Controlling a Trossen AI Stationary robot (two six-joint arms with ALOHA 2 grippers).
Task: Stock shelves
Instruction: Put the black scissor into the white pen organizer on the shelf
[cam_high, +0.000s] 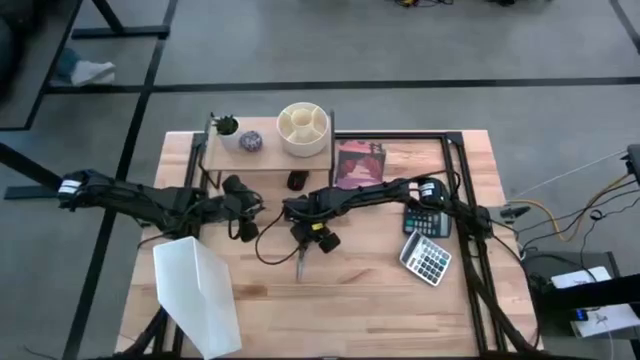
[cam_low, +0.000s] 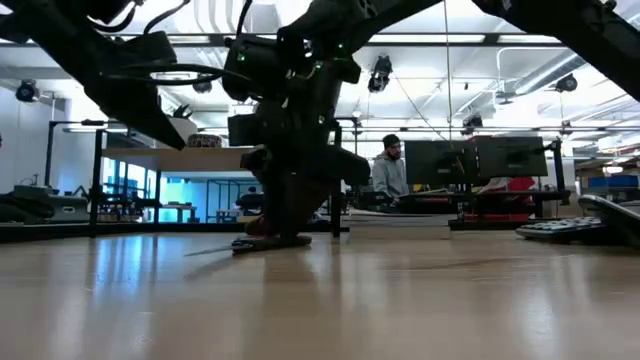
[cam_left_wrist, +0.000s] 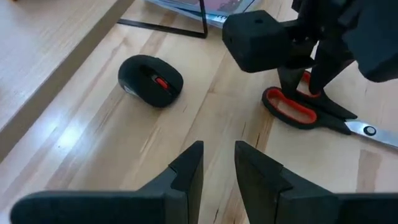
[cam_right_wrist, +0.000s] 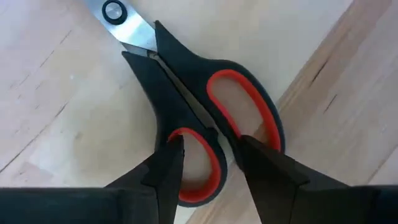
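The shelves (cam_high: 262, 158) stand at the table's far left, a light-wood board on thin black legs, carrying a small potted plant (cam_high: 227, 126) and a round cream organizer (cam_high: 303, 128). Black scissors with red-lined handles (cam_high: 301, 262) lie flat on the table at its middle, blades toward the near edge. My right gripper (cam_right_wrist: 210, 158) stands over their handles (cam_left_wrist: 292, 107), pointing down, open. My left gripper (cam_left_wrist: 219, 165) hovers just left of it (cam_high: 250, 212), slightly open and holding nothing. A black mouse (cam_left_wrist: 151, 79) lies on the table by the shelves' near edge. My right gripper comes at the scissors from above, fingers pointing down, one finger (cam_right_wrist: 166, 169) in the small loop and the other in the large loop. The two inner rims of the handles (cam_right_wrist: 217, 140) lie between them. The scissors lie flat on the table.
A dark pink book (cam_high: 360, 163) lies right of the shelves. Two calculators (cam_high: 427, 258) lie at the right. A white angled file holder (cam_high: 200, 295) stands at the near left. A black frame (cam_high: 455, 190) runs along the table's right side. A person sits in the room beyond.
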